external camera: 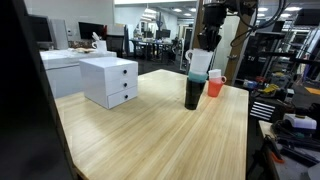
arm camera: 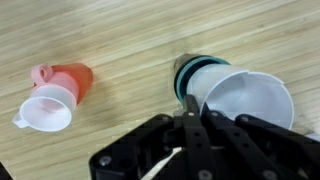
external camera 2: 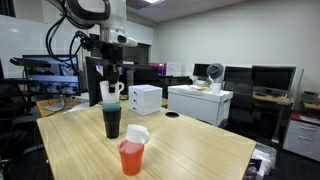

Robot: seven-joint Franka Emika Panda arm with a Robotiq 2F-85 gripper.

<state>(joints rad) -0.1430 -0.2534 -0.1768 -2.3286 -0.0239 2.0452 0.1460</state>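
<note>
Because the fingers (arm camera: 188, 132) are clenched on the near rim of the white cup (arm camera: 247, 100), which sits in the mouth of the dark cup (arm camera: 183, 72) directly below them, the placing looks nearly done. What seems left is to lower the white cup further in, let go and lift clear. Off to one side of the fingers and well apart from them, an orange cup (arm camera: 72, 77) carries a second white cup (arm camera: 45, 110) on the bench (arm camera: 120, 40), and farther still, in an exterior view, stands a white drawer box (external camera: 110, 80).
</note>
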